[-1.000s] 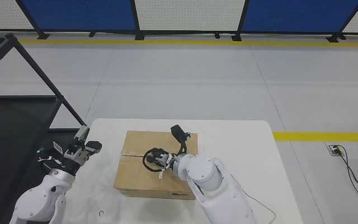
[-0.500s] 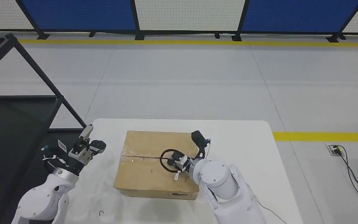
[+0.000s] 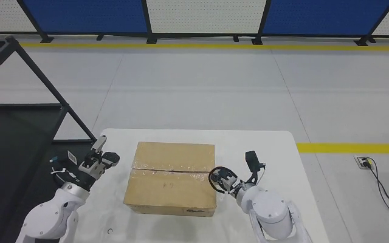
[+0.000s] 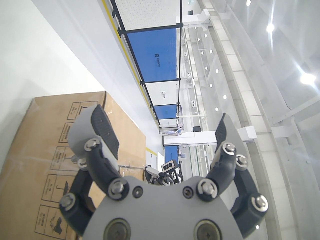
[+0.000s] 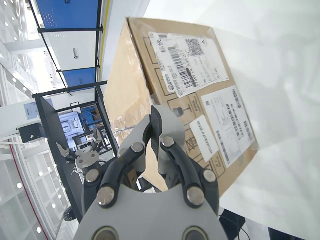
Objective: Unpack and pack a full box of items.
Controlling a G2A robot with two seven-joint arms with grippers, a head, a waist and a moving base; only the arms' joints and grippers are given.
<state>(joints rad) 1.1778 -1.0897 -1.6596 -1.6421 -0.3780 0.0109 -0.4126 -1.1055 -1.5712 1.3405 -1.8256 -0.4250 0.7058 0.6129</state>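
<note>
A closed cardboard box [image 3: 170, 177], its top seam taped, sits mid-table. Its labelled end [image 5: 197, 88] faces my right gripper [image 5: 153, 122], which is shut with nothing visible between the fingers. That right gripper [image 3: 221, 181] hangs just off the box's right side, near the top edge. My left gripper [image 4: 162, 131] is open and empty, its ribbed pads [image 4: 105, 128] spread wide. In the top view the left gripper [image 3: 107, 159] is a short way off the box's left side. The box's printed side [image 4: 50, 146] lies close beside one finger.
The white table [image 3: 267, 149] has bare surface right of the box and along the front. A black metal frame [image 3: 42, 85] stands off the table's left side. A small ring-shaped mark [image 3: 109, 231] lies near the front left edge.
My right gripper has slid rightwards from over the box's top seam to just past its right side. The left gripper has edged a little closer to the box.
</note>
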